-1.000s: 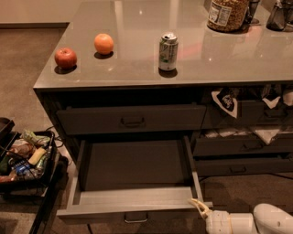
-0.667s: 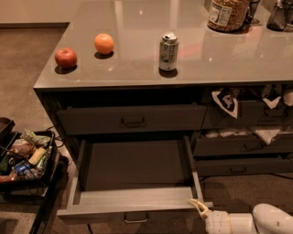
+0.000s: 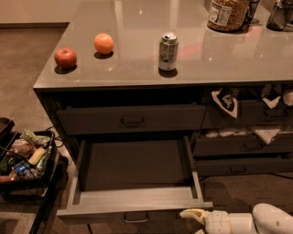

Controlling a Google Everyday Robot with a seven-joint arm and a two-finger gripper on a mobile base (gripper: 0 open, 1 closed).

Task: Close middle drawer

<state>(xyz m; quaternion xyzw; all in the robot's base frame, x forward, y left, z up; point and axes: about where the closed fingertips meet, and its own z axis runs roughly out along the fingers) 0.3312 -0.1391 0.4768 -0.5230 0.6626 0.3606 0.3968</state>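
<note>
The middle drawer (image 3: 137,201) is pulled far out of the dark grey cabinet. Its long plain inner box is empty, and its small pull handle (image 3: 136,218) shows at the bottom edge of the view. My gripper (image 3: 193,215), pale with a yellowish tip, sits low at the bottom right. It is just below and in front of the drawer front's right corner and points left toward it. It holds nothing that I can see. My white arm (image 3: 256,221) runs off to the right.
The closed top drawer (image 3: 130,119) is above. Partly open drawers with cloths (image 3: 242,146) are on the right. An apple (image 3: 65,58), an orange (image 3: 104,43), a can (image 3: 168,51) and a jar (image 3: 226,13) stand on the counter. A black cart of snacks (image 3: 23,160) stands on the left.
My gripper has dropped slightly, from level with the drawer front's right corner to just below it. The drawer has not moved.
</note>
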